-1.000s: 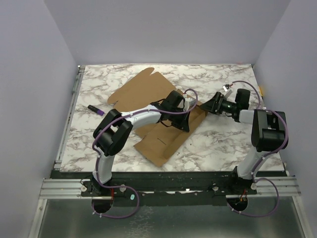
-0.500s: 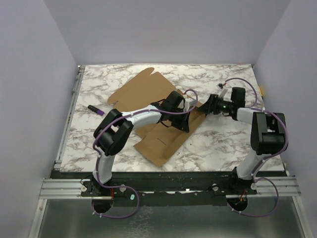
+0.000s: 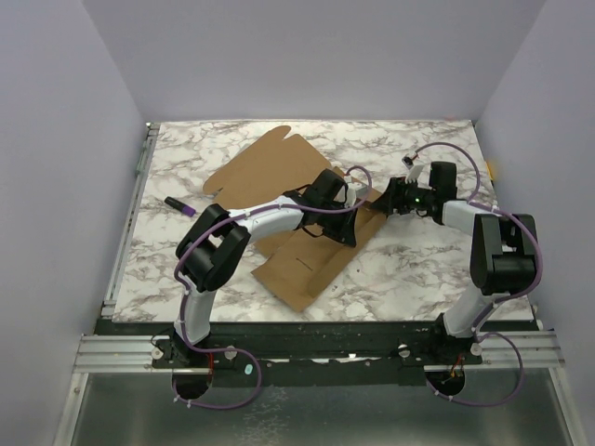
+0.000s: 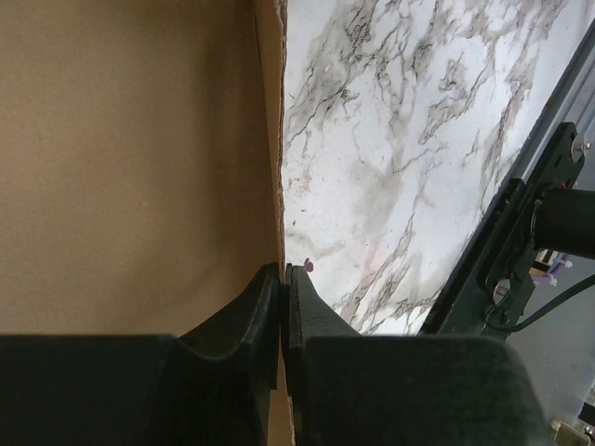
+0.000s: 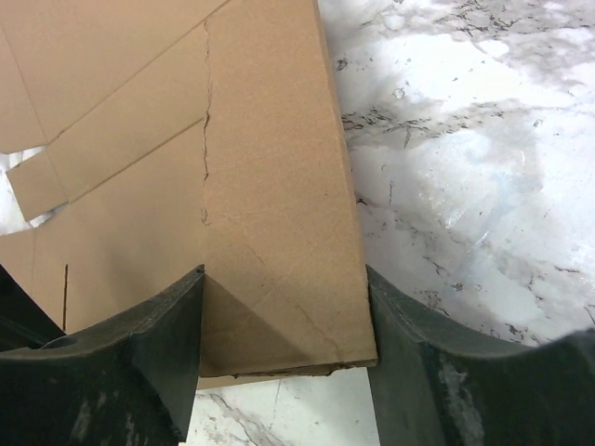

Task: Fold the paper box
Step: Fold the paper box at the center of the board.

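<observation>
Cardboard paper box (image 3: 307, 269) | flap (image 5: 279, 186) runs straight ahead of your right tool (image 5: 284, 307), jaws apart astride it | left tool (image 4: 284, 279) pinched tight on its edge

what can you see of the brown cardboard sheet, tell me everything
The brown die-cut cardboard sheet is matte and creased, with flaps, a tab and slits. It lies mostly flat, diagonally on the marble-patterned table. The left gripper has its jaws shut on an edge; the right gripper straddles an end flap, jaws open.
</observation>
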Tool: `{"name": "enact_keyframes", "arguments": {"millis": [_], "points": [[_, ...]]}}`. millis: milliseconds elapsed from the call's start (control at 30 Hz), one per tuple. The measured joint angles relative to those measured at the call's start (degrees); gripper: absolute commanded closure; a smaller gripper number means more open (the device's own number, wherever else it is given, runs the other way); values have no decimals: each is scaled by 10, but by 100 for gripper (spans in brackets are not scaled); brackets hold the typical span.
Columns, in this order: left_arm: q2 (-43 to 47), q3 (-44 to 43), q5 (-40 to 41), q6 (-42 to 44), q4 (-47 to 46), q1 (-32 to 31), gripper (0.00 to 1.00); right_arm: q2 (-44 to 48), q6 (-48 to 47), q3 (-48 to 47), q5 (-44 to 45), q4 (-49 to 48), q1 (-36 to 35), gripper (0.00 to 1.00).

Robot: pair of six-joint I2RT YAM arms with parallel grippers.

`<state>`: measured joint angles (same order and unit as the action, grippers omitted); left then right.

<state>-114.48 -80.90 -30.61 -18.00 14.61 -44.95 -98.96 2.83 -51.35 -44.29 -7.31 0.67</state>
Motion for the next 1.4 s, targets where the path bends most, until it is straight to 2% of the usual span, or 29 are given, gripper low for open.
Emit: {"name": "enact_keyframes", "arguments": {"millis": [200,333,433,667,1000,1200,1400], "points": [[0,0,0,-1,0,0,89,2,-10,0,-3,5,-2,28],[0,0,0,-1,0,0,89,2,-13,-3,-5,8,-2,29],[0,0,0,-1,0,0,88,3,-14,-7,-4,12,-2,34],[0,0,0,-3,-1,0,75,3,-43,-13,6,28,-2,42],[0,0,16,-11,-1,0,49,3,-66,-18,11,40,-2,42],[27,0,31,-17,1,12,49,3,-68,-19,12,40,-2,42],[102,8,46,-22,-4,67,50,3,-68,-19,12,41,-2,42]]}}
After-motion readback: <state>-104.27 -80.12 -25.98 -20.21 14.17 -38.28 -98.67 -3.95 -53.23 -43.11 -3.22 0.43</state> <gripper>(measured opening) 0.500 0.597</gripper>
